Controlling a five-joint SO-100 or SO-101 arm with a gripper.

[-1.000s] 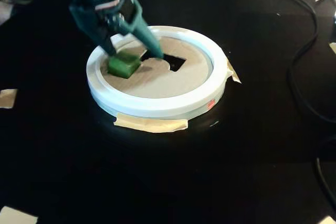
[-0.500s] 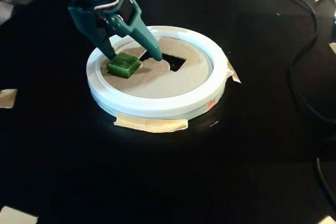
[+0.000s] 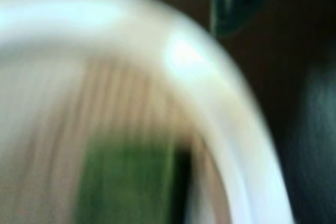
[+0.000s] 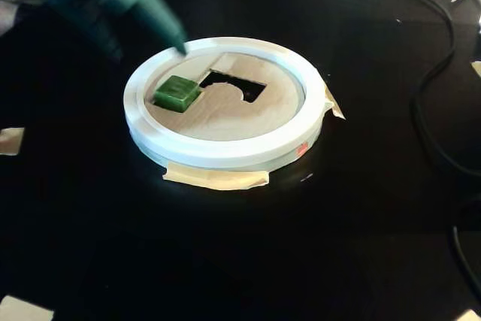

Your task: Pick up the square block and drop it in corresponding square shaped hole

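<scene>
Wrist view, badly blurred: the white rim [image 3: 210, 77] curves across, with the square block [image 3: 126, 182] a green smear inside it on tan cardboard.

Fixed view: my jaws [image 4: 143, 39], motion-blurred, hang open and empty above the rim's upper-left edge. The block sits within the rim at its left side, on the cardboard disc [image 4: 240, 110], left of the large dark cutout [image 4: 233, 84]; black worktop [image 4: 225, 246] all round.

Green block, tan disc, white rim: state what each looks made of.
The green block looks like painted wood, though plastic is possible; its top is glossy with uneven colour. The tan disc looks like matte cardboard, with roughly cut hole edges. The white rim looks like smooth plastic with a soft sheen.
</scene>
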